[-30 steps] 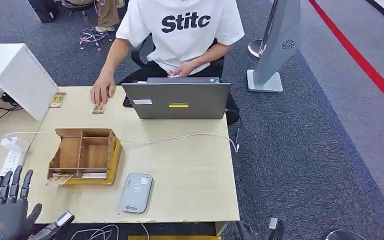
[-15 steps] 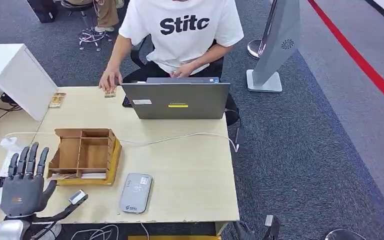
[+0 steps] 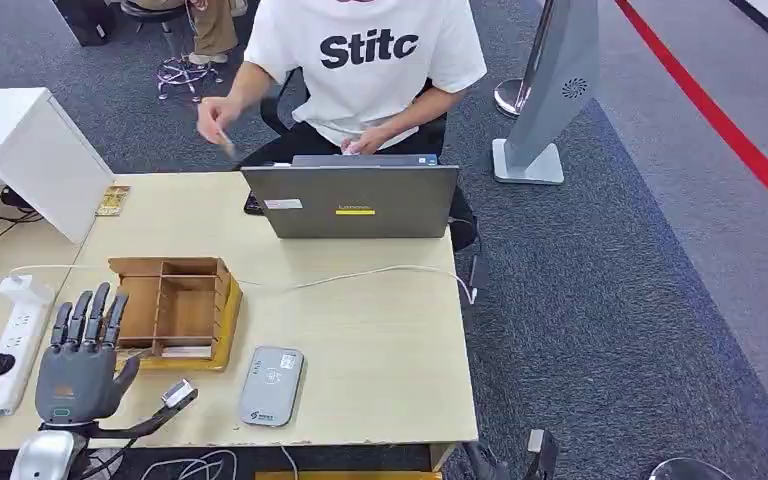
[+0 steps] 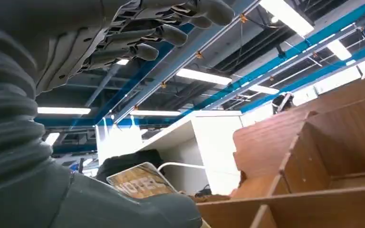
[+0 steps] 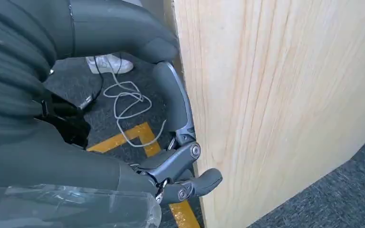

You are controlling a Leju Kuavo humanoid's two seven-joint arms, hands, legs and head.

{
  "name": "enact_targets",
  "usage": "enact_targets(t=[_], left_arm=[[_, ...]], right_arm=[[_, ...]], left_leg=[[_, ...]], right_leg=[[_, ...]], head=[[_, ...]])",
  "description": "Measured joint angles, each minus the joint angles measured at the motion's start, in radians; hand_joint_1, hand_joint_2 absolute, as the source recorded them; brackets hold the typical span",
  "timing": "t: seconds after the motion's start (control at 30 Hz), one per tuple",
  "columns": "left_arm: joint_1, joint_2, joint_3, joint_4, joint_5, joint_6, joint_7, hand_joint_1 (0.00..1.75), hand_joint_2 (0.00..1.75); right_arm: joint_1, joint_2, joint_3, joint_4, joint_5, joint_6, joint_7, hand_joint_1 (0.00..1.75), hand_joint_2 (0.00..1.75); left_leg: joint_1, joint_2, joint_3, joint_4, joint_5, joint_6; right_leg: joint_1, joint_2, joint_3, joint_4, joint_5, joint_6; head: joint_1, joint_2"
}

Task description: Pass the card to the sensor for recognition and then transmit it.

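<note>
A brown wooden organizer [image 3: 175, 305] with compartments stands on the pale tabletop [image 3: 380, 340]. The left hand [image 3: 80, 365] is released, fingers straight beside it.

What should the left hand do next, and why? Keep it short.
Probably ease the left hand forward and pinch the card. The hand is open with fingers spread at the front of the wooden box, the card sits just past its thumb, and nothing is held yet.
</note>
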Motion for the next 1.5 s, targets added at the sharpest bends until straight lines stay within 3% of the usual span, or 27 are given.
enact_targets(t=[0.3,0.9,1.5], left_arm=[[0.007,0.002,-0.024,0.024,0.022,0.0,0.007,0.0,1.75],[0.085,0.058,-0.042,0.043,0.087,0.002,0.007,0.0,1.75],[0.092,0.066,-0.042,0.043,0.087,0.002,0.011,0.0,1.75]], right_arm=[[0.001,0.0,0.001,0.001,-0.008,0.001,-0.006,0.0,1.75],[0.004,0.0,0.0,0.001,-0.036,0.014,-0.025,0.0,1.75],[0.004,0.0,0.001,0.001,-0.037,0.013,-0.025,0.0,1.75]], left_leg=[[0.0,0.0,0.0,0.0,0.0,0.0],[0.0,0.0,0.0,0.0,0.0,0.0],[0.0,0.0,0.0,0.0,0.0,0.0]], right_leg=[[0.0,0.0,0.0,0.0,0.0,0.0],[0.0,0.0,0.0,0.0,0.0,0.0],[0.0,0.0,0.0,0.0,0.0,0.0]], head=[[0.0,0.0],[0.0,0.0],[0.0,0.0]])
